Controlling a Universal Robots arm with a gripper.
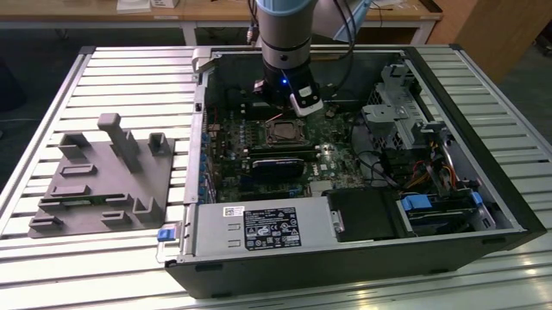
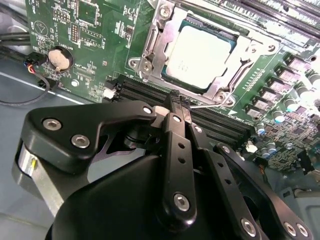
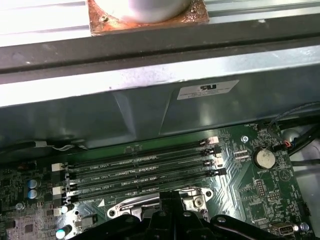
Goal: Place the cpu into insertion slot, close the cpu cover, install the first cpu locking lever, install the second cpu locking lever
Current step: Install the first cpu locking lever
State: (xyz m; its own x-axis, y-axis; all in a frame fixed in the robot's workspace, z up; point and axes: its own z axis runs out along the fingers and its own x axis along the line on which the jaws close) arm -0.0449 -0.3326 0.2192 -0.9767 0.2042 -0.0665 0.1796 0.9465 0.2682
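Note:
The cpu (image 2: 200, 55), a flat silver square, lies in the insertion slot (image 1: 280, 133) on the green board. The silver cpu cover (image 2: 152, 42) lies flat around it, its cut-out framing the chip. My gripper (image 2: 179, 106) is shut, black fingertips (image 2: 175, 100) pressed together just beside the socket's edge, over the memory slots. A thin metal locking lever (image 2: 207, 105) runs out sideways from the tips; whether they touch or pinch it I cannot tell. In the exterior view the gripper (image 1: 278, 115) hangs just behind the socket. The fingers (image 3: 172, 202) also show in the first wrist view.
Long black memory slots (image 3: 145, 167) lie between the socket and the case wall (image 3: 150, 85). A coin battery (image 2: 59, 57) sits nearby. The power supply (image 1: 258, 229) and drive cage (image 1: 397, 110) crowd the case. A grey fixture (image 1: 99, 177) stands at the exterior view's left.

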